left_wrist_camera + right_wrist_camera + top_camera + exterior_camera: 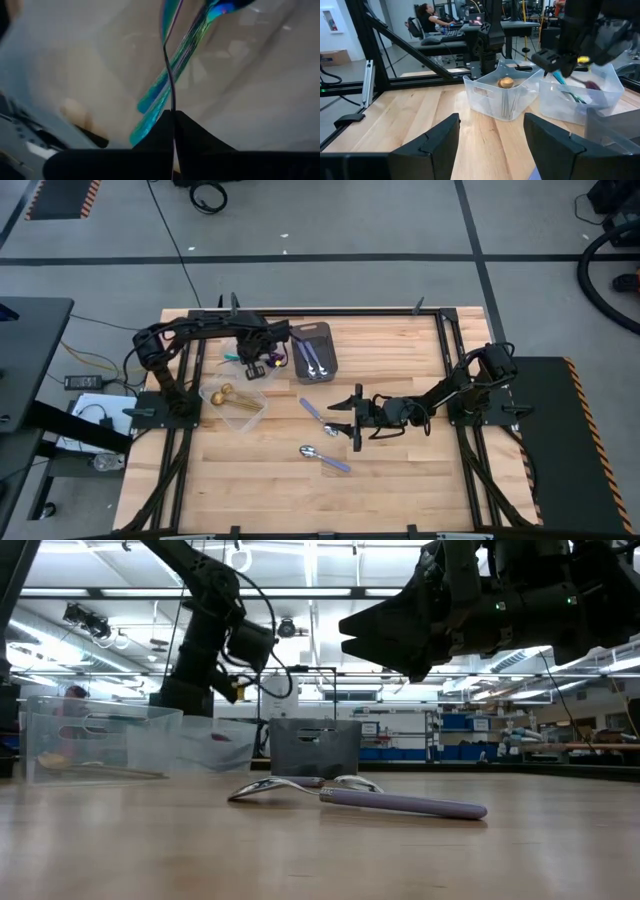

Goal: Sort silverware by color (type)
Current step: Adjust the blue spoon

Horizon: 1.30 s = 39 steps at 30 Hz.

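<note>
The pale wooden tabletop [400, 480] carries a dark grey rectangular tray [322, 340] and two clear plastic tubs [502, 97]. The left gripper [252, 365], jaws pressed together on a teal-handled iridescent spoon [167, 85], hangs over the far tub. It should probably lower first, then let go. The right gripper [357, 420], jaws spread, hovers near two lilac-handled silver spoons [325, 458].

Teal spoon handles [165, 85] blur, their bowls cut off.

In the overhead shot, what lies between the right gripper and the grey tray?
High view: one purple-handled spoon on bare table, between right gripper and grey tray.
</note>
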Motion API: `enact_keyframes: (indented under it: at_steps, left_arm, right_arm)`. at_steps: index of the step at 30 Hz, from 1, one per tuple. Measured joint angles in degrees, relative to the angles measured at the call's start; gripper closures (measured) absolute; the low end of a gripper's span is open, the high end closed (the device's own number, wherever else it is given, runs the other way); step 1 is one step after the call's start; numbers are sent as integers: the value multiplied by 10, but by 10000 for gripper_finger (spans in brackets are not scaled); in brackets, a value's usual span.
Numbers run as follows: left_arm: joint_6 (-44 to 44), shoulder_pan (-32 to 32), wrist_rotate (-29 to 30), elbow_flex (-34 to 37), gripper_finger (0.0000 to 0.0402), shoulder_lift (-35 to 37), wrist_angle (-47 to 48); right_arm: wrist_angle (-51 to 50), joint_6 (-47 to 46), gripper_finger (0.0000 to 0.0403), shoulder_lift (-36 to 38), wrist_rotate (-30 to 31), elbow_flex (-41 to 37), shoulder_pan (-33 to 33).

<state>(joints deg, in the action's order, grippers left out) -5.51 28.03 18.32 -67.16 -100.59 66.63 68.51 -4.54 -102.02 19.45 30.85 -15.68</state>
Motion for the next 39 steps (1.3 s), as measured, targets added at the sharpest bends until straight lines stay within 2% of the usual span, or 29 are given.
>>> enact_keyframes:
  at_steps: [10,21,28,39]
  left_arm:
    - [-57,-15,51,1,395,71,-8]
    - [-128,-42,63,4,396,78,-67]
    - [-161,-38,61,88,396,105,-143]
    - [-221,-45,60,95,392,111,-178]
  right_arm:
    - [0,-2,172,0,-2,0,-3]
    - [-3,0,172,0,-3,0,-18]
    - [-2,1,172,0,2,0,-23]
    - [9,2,172,0,10,0,-21]
